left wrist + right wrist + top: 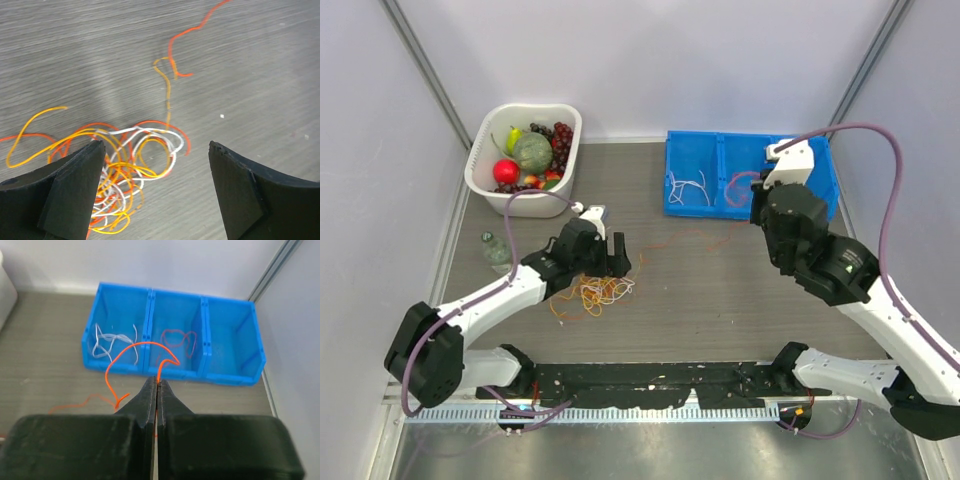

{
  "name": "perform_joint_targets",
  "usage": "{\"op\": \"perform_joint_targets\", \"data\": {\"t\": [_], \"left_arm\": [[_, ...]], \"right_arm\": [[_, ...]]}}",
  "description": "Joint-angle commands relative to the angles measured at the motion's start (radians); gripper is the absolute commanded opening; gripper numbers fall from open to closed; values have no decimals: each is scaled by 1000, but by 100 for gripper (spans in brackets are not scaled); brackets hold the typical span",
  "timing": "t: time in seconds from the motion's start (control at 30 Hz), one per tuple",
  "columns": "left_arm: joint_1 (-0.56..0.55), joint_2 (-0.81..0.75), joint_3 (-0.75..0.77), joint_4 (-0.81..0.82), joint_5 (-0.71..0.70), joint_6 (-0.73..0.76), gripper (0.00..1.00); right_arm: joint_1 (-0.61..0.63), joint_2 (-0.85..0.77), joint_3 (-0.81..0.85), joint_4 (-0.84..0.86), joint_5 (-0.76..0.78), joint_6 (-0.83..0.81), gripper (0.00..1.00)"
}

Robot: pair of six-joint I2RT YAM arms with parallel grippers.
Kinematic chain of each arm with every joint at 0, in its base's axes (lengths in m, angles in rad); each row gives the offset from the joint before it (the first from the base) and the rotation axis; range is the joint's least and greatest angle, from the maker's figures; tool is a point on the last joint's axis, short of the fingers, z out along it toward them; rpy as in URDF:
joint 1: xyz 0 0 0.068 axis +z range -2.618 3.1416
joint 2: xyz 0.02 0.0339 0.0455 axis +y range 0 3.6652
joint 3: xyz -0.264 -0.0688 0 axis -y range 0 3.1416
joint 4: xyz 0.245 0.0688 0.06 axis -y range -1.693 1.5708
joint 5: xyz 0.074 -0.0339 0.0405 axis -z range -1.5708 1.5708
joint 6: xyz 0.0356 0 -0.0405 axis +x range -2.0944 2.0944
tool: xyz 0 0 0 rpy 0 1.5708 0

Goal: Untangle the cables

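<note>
Blue bin [695, 150] at 1 o'clock holds white cables [112, 342] and a red cable [177, 337]. Right hand [157, 382] pinches an orange cable [132, 346]; left hand [155, 150] gapes wide, empty.

Orange cable [145, 343] between closed jaws

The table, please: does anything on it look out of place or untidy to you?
Yes: the cables form a loopy orange, yellow and white tangle under the open left pincer, and one orange strand loops from the shut right pincer, not yet in the blue bin.
</note>
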Motion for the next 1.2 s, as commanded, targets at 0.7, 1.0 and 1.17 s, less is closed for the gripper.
{"op": "perform_joint_targets", "data": {"t": [0.7,1.0,1.17], "left_arm": [[2,294,52,49,77,49,29],[3,276,35,46,28,58,14],[3,270,71,31,29,69,15]], "right_arm": [[0,-248,221,45,94,-118,1],[1,-356,250,158,214,-263,1],[1,-353,198,128,235,-238,1]]}}
